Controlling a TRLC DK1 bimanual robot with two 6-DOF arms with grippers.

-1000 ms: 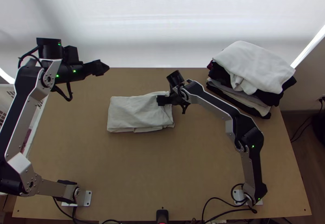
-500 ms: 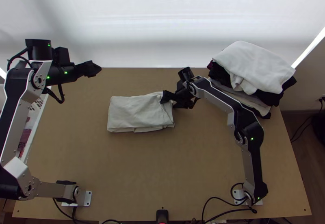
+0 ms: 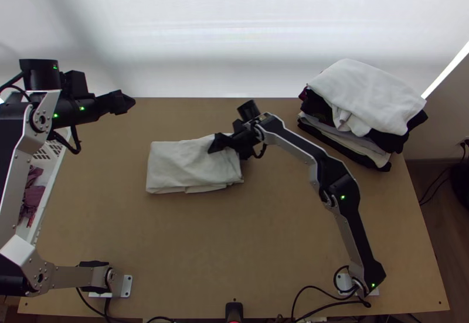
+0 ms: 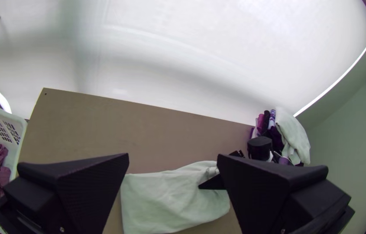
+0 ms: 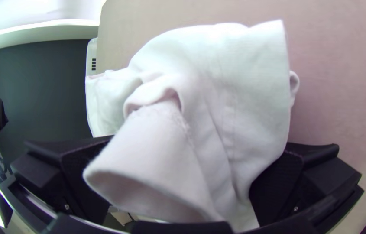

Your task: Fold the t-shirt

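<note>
T-shirt (image 3: 182, 170) cloth, white and loosely tubed, sits between the right claw's (image 3: 216, 143) wide-apart fingers. It looks light, soft and limp, its layers apt to slide, so a pinch through all of them at this end would hold best. Outward, the rest lies folded flat, mid-way across the tabletop (image 3: 193, 252); the left claw (image 3: 127, 102) is open, well apart from it.

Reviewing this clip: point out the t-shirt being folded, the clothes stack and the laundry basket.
T-shirt (image 3: 184, 167): top view, middle of its upper surface.
Clothes stack (image 3: 375, 97): top view, white cloth on top.
Laundry basket (image 4: 17, 149): left wrist view, side wall near the table.
</note>
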